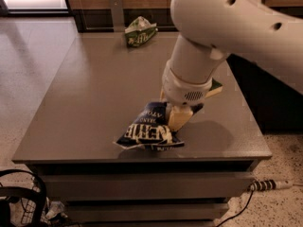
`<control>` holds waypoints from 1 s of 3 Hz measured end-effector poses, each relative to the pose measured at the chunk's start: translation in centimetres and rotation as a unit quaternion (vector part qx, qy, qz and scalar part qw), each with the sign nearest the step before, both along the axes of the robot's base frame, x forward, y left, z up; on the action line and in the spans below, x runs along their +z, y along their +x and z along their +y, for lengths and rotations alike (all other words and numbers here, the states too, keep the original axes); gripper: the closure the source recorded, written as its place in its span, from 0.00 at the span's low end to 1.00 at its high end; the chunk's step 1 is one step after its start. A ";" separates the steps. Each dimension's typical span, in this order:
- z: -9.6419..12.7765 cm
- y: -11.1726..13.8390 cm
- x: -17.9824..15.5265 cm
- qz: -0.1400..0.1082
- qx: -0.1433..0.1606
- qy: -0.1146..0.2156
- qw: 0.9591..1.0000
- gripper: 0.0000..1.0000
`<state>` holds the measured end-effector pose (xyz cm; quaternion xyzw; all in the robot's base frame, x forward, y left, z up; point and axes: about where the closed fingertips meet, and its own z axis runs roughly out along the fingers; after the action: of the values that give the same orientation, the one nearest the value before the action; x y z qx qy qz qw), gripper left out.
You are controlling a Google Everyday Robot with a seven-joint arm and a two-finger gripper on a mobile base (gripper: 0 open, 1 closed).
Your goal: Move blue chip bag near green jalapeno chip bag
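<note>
The blue chip bag (147,129), dark navy with white block lettering, hangs near the table's front edge. My gripper (178,117) comes down from the big white arm onto the bag's right end and is shut on it. That end is raised a little, and the left end hangs just above the table too. The green jalapeno chip bag (140,30), small, green and white, lies at the table's far edge, well apart from the blue bag.
The grey table (94,103) has drawers below its front edge. A green-topped yellow sponge (215,87) peeks out behind the arm on the right. Cables and a black object lie on the floor at lower left (19,197). A wooden wall runs behind the table.
</note>
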<state>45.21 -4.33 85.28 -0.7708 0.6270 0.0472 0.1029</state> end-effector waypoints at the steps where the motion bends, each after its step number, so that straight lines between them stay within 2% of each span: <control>1: -5.3 4.0 6.0 -0.051 -0.047 -0.034 0.997 1.00; 2: -10.4 8.1 12.0 -0.124 -0.093 -0.035 0.987 1.00; 3: -13.5 12.0 15.2 -0.198 -0.113 -0.008 0.974 1.00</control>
<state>57.24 -17.83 100.50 -0.6894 0.6779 -0.1238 0.2233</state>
